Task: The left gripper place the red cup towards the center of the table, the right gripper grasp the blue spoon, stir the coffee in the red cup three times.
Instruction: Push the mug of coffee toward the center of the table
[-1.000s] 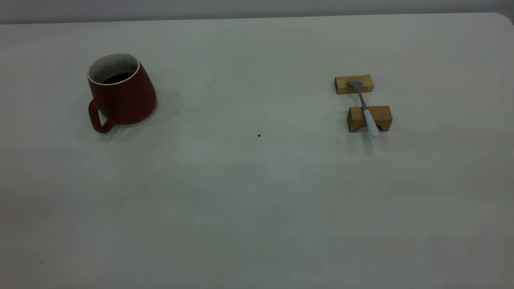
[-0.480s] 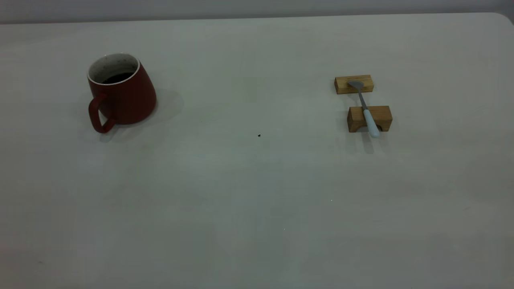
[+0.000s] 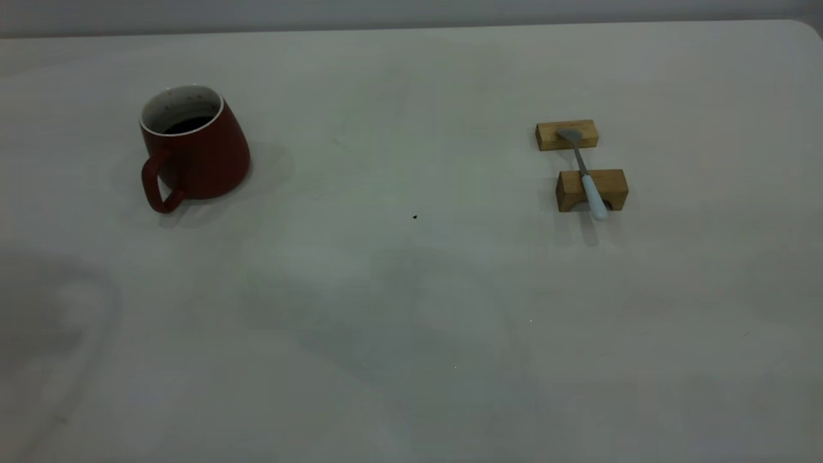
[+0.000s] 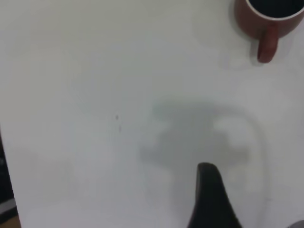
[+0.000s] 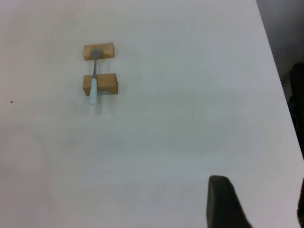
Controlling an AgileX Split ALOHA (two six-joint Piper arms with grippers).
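Observation:
The red cup (image 3: pixel 193 151) stands upright at the table's (image 3: pixel 411 308) far left, handle toward the front, with dark coffee (image 3: pixel 188 123) inside. The blue spoon (image 3: pixel 588 180) lies across two wooden blocks at the right, bowl on the far block, pale handle over the near one. Neither gripper shows in the exterior view. In the left wrist view my left gripper (image 4: pixel 254 209) is open above bare table, well short of the red cup (image 4: pixel 266 21). In the right wrist view my right gripper (image 5: pixel 261 204) is open, far from the blue spoon (image 5: pixel 94 83).
The far wooden block (image 3: pixel 567 135) and the near arched block (image 3: pixel 591 190) carry the spoon. A small dark speck (image 3: pixel 415 217) lies mid-table. The table's right edge (image 5: pixel 278 80) runs close to the right arm, with something dark (image 5: pixel 297 90) beyond it.
Soft shadows have spread over the table's lower left and centre in the exterior view. The cup and the spoon have not moved.

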